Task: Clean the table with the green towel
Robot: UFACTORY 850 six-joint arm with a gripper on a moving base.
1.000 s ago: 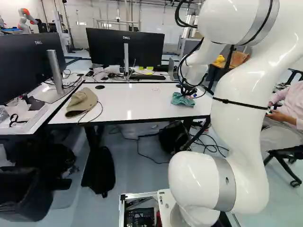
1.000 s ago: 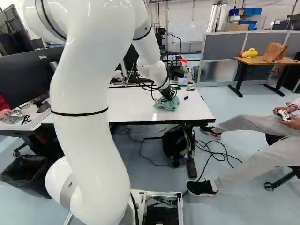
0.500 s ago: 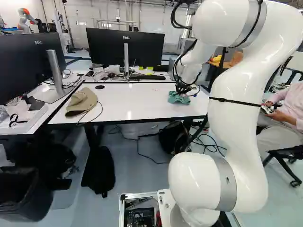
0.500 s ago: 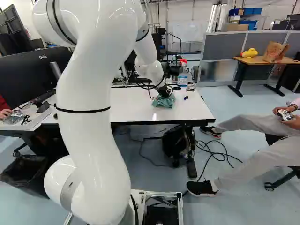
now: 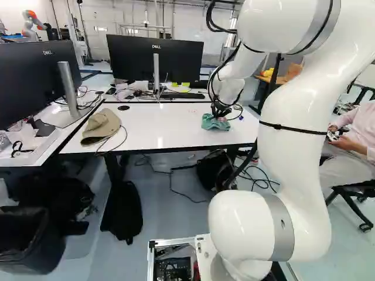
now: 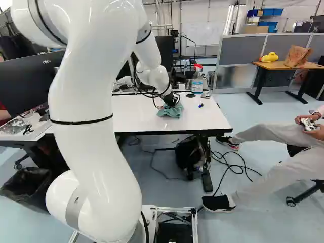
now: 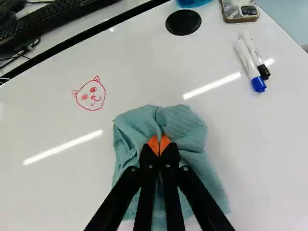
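Claw [image 5: 220,113], left base view: upper right of centre, down on green towel [image 5: 214,123], desk [image 5: 158,133] beneath. Right base view: spray bottle [image 6: 197,85] beyond green towel, upper right of centre. Wrist view: claw [image 7: 159,146] nearly closed, pinching fold of green towel (red cat face [image 7: 90,95] drawn nearby).

Over the last second the towel [image 6: 171,112] has slid leftward across the table [image 6: 139,114], carried along by the gripper [image 6: 172,104]. Most of that shift in the right base view comes in the latest half second. The gap between the towel and the markers [image 6: 201,106] is wider than before. The arm [image 6: 96,136] has swung left with it, its upper part too. The spray bottle [image 6: 197,85], partly hidden behind the arm's end a second ago in the right base view, now shows clear of it.
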